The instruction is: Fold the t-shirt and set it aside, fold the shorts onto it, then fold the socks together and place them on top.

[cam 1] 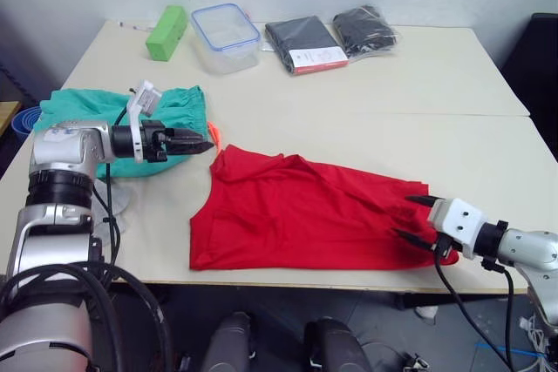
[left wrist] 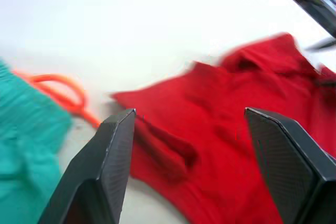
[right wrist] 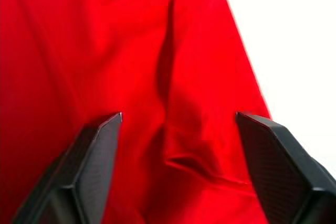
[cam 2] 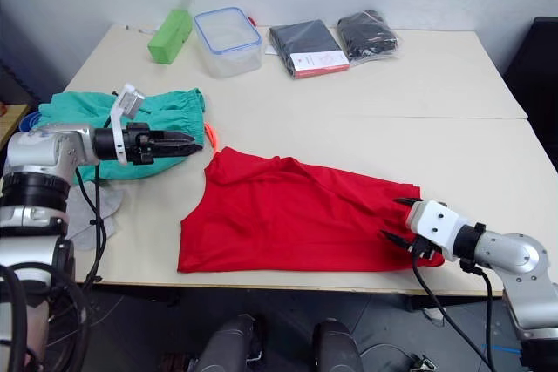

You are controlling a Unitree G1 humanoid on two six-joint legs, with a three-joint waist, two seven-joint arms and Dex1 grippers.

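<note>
The red t-shirt (cam 1: 305,215) lies folded in half lengthwise, a little rumpled, on the table's front middle. The teal shorts (cam 1: 179,106) are bunched at the left, their orange drawstring (cam 1: 213,133) poking out toward the shirt. My left gripper (cam 1: 202,146) hovers open between the shorts and the shirt's far-left corner, with that corner (left wrist: 173,150) just ahead of its fingers. Over the shirt's right end, my right gripper (cam 1: 404,217) is open, its fingers straddling the red cloth (right wrist: 173,77). The light grey socks (cam 2: 90,206) lie by the left table edge, partly under my left arm.
Along the back of the table stand a green block (cam 1: 166,31), a clear container with a blue rim (cam 1: 226,37) and two black packaged clothes (cam 1: 305,43) (cam 1: 366,30). The front table edge runs just below the shirt.
</note>
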